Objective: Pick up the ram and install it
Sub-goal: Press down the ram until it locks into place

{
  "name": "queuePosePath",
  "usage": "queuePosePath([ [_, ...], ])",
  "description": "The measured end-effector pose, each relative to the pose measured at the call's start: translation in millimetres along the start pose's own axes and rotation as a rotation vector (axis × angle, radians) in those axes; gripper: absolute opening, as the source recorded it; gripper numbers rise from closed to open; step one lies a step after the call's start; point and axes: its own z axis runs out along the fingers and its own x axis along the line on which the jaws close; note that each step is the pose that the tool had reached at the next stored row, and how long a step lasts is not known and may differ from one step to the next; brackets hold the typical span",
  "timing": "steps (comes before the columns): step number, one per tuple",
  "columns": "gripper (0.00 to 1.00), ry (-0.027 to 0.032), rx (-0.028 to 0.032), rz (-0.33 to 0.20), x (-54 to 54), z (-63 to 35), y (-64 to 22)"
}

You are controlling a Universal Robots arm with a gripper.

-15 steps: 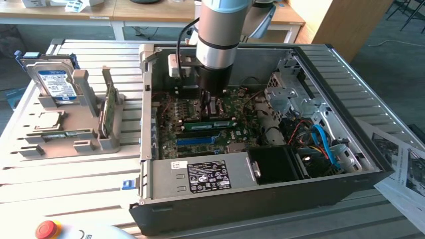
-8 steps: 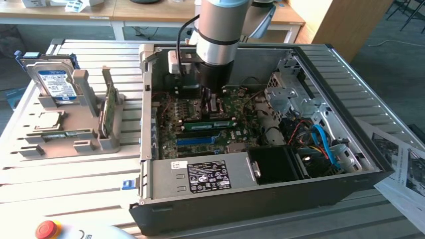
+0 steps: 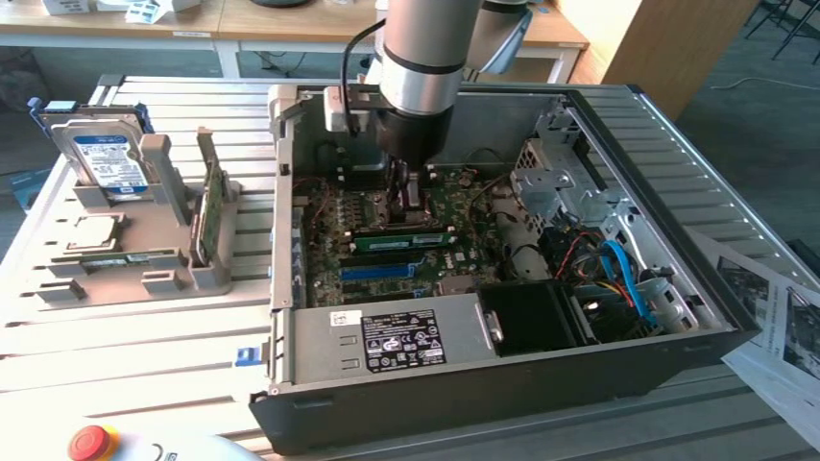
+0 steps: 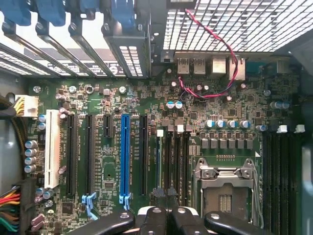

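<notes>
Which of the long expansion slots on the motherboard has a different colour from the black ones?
The blue slot in the wrist view. It stands between black slots, and the white slot is further out beyond them.

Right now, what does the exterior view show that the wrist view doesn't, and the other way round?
Exterior only: the hard drive and a processor chip in a grey holder outside the case, a ram stick upright in that holder, the power supply, and a red button.
Wrist only: the empty processor socket and a red and black wire.
Both: the motherboard and the shut gripper low over it.
</notes>
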Motion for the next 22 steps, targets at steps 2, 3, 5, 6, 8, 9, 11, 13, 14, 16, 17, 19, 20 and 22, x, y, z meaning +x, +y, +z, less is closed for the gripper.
queuePosePath([
  [2,0.11,0.0000,0.0000,0.000,0.0,-2.9,0.1],
  [3,0.11,0.0000,-0.0001,0.000,0.0,-4.2,0.1],
  [5,0.11,0.0000,-0.0001,0.000,0.0,-6.8,0.2],
  [6,0.11,0.0000,0.0000,0.000,0.0,-8.0,0.2],
  [8,0.11,0.0001,0.0000,0.000,0.0,-10.5,0.3],
  [9,0.11,0.0000,-0.0001,0.000,-0.1,-11.8,0.3],
  [11,0.11,0.0001,0.0000,0.000,-0.1,-14.5,0.4],
  [13,0.11,0.0001,-0.0001,0.000,-0.1,-17.5,0.5],
  [14,0.11,0.0001,-0.0001,0.000,-0.1,-19.0,0.5],
  [16,0.11,0.0000,0.0000,0.000,-0.1,-21.9,0.6],
  [17,0.11,0.0001,0.0000,0.000,-0.1,-23.3,0.6],
  [19,0.11,0.0000,0.0000,0.000,-0.2,-26.0,0.7],
  [20,0.11,0.0000,0.0000,0.000,-0.2,-27.1,0.7],
  [22,0.11,0.0000,0.0000,0.000,-0.2,-29.4,0.8],
])
